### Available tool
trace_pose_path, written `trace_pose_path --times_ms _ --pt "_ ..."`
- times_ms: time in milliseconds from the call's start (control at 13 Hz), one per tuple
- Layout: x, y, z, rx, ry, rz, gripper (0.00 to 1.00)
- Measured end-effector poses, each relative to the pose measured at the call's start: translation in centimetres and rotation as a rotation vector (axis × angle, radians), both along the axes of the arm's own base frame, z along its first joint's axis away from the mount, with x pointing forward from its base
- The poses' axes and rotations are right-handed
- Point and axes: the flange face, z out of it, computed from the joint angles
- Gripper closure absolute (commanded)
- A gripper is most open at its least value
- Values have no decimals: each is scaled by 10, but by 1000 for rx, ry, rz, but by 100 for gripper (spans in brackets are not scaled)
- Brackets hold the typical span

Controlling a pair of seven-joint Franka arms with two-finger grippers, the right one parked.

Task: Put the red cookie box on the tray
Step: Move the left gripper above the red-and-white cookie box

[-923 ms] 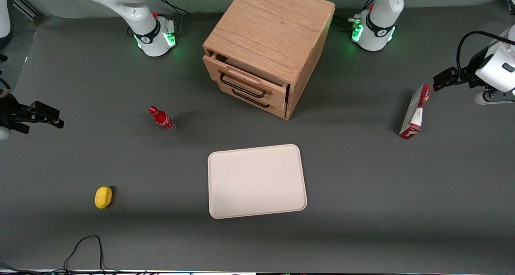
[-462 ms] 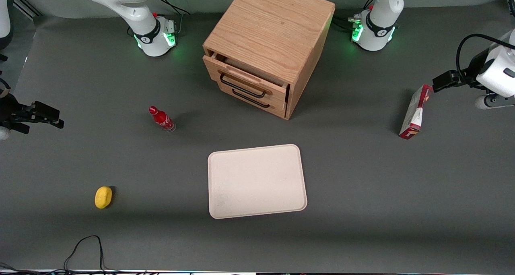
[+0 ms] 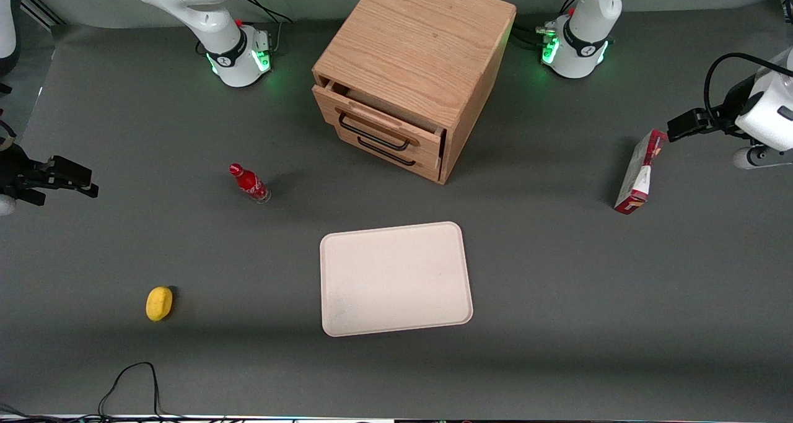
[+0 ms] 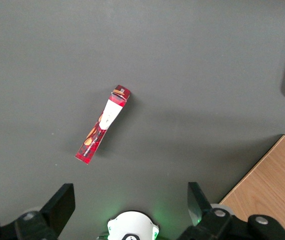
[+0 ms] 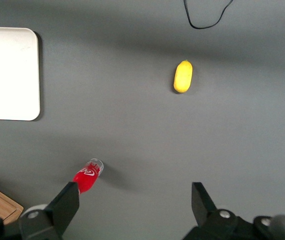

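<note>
1. The surface (image 3: 557, 324) gives us loads of open room between the cookie box and the tray (image 3: 395, 279).
2. The red cookie box (image 3: 639, 171) stands on a thin edge toward the working arm's end, well apart from the tray, so a nudge could tip it.
3. Our end effector (image 3: 675, 126) hangs above it, fingers (image 4: 58, 207) spread wide, holding nothing.

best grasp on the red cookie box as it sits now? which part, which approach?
The red cookie box stands on a narrow edge on the table, thin side up. Probably come from above and pinch its two broad faces near mid-length, fingers across the thin dimension. The gripper is open, high above it and offset, so it likely needs centring and wrist alignment first.
</note>
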Motion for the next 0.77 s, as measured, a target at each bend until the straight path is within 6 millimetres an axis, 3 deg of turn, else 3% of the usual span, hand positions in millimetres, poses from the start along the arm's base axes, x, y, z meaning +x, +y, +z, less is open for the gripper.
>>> trace_pose_path --times_ms 231,462,769 --pt "-2 6 0 1 13 -5 0" --pt "-5 28 -1 -5 41 -20 0" --pt "-14 96 4 -4 66 -142 1"
